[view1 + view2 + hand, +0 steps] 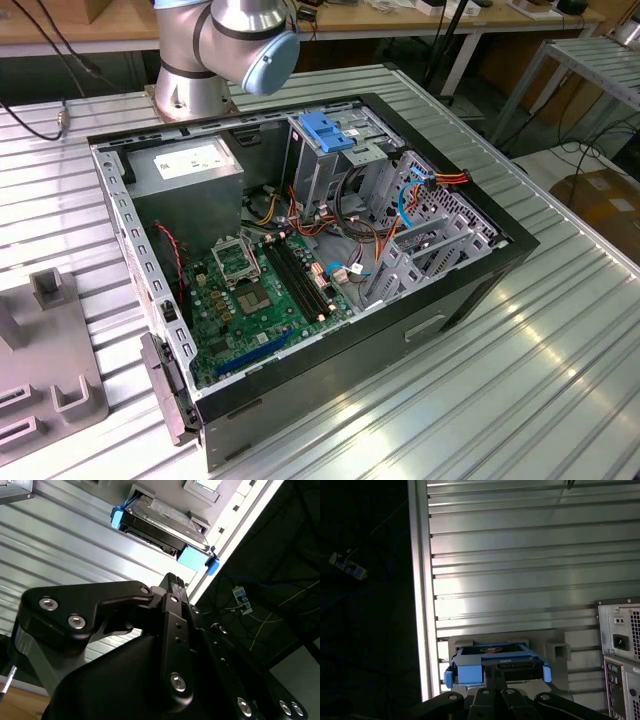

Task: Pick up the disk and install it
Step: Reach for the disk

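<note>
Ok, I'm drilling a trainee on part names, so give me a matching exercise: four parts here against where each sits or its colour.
1 disk
2 power supply box
3 motherboard
4 drive cage

A green, on the case floor
B blue top, inside case
C in grey holder on table, outside case
D grey, white label, case corner

Pairs: 1-C, 2-D, 3-A, 4-B

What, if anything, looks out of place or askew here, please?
Nothing stands out. The disk sits square in its grey holder by the table edge, blue rails on both ends, with the gripper close by. The case lies open on its side.
</note>
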{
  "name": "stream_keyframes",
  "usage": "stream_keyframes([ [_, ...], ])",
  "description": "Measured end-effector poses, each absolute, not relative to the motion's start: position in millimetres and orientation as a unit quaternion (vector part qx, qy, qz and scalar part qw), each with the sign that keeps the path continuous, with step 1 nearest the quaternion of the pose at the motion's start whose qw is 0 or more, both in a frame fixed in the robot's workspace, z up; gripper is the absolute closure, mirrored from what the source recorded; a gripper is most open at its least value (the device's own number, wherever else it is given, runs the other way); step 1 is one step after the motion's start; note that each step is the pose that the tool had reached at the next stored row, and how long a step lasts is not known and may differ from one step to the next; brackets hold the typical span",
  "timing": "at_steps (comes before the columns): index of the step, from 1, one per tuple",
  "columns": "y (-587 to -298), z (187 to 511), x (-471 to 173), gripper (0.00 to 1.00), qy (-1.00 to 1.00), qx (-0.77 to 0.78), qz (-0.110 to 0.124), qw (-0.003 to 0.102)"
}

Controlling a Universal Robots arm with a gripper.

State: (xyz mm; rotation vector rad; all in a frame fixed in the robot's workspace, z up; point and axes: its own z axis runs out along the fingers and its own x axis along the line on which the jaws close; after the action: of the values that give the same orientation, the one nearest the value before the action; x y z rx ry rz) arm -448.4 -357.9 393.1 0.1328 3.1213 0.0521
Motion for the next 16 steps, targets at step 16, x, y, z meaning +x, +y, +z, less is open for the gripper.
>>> stream_keyframes([
  [16,-368,390,-463,0.90,1.000,0.016,0.002,0.009],
])
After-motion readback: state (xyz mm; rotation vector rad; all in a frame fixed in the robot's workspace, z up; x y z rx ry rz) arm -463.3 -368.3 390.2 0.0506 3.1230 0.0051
